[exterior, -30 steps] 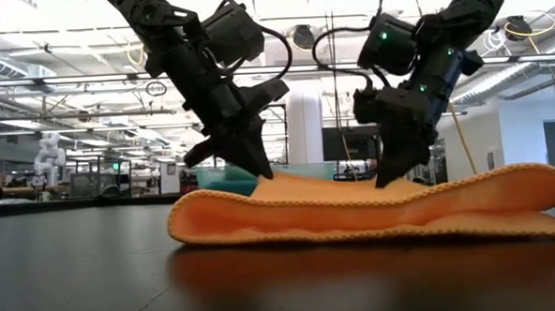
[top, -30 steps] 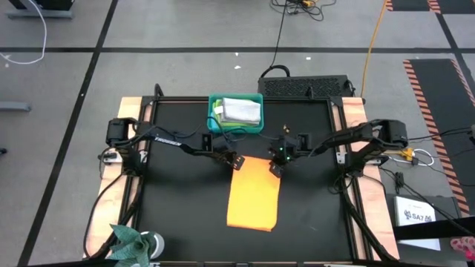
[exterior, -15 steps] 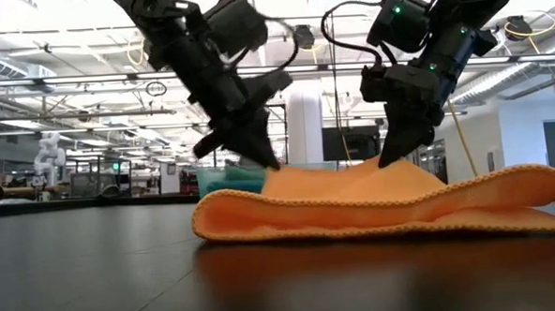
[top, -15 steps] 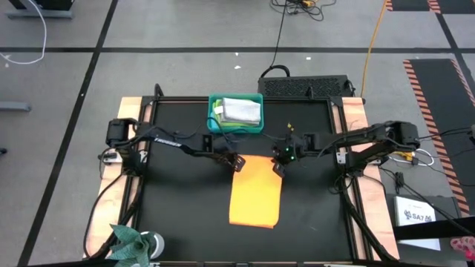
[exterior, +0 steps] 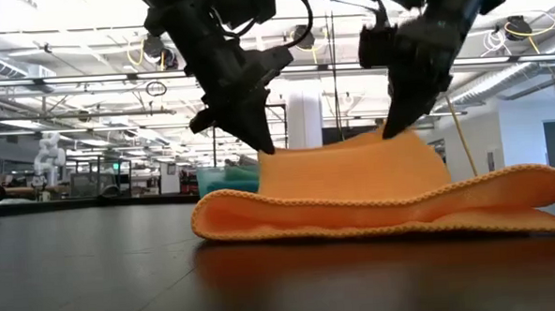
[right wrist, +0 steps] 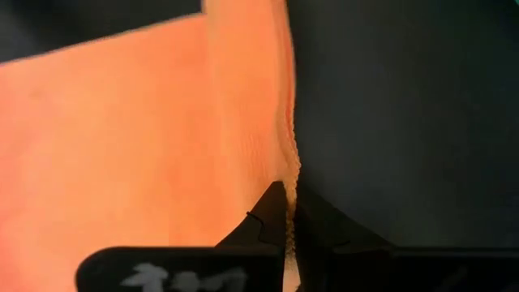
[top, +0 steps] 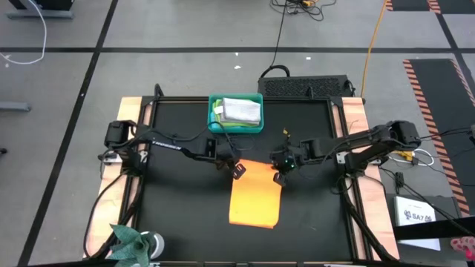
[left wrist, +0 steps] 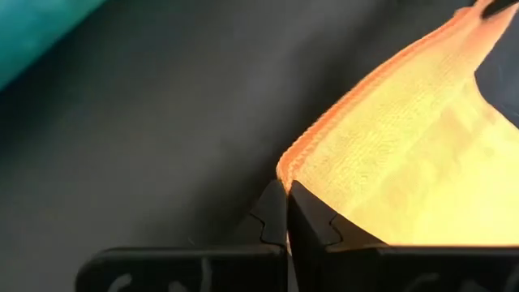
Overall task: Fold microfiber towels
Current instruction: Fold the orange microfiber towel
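An orange-yellow microfiber towel [top: 256, 200] lies on the black table's middle, and its far edge is raised off the top. My left gripper [top: 237, 170] is shut on the far left corner and my right gripper [top: 280, 176] on the far right corner. In the low view my left gripper [exterior: 263, 147] and my right gripper [exterior: 389, 130] hold that edge up. The towel's near part [exterior: 374, 217] rests on the table in a rounded fold. My left gripper pinches the towel's far left corner [left wrist: 296, 166] between its two fingers, slanting down from the far left. The corner is lifted clear and the cloth slopes down from it to the table. One layer or several, I cannot tell. My right gripper pinches the far right corner at its hemmed edge [right wrist: 293, 166] between both fingers, slanting down from the far right. The raised edge [exterior: 333, 146] runs nearly straight across to the other gripper. The cloth below it reaches the table.
A teal bin [top: 214, 111] with folded towels stands at the table's far middle, just beyond the grippers. A grey-green crumpled thing [top: 132, 239] sits at the near left corner. Bare black tabletop [top: 178, 200] lies left and right of the towel.
Both grippers have risen and come toward the table's near edge, staying shut on the two far corners. The towel's far edge has gone from lying low to standing well above the table, while its near part has stayed where it was.
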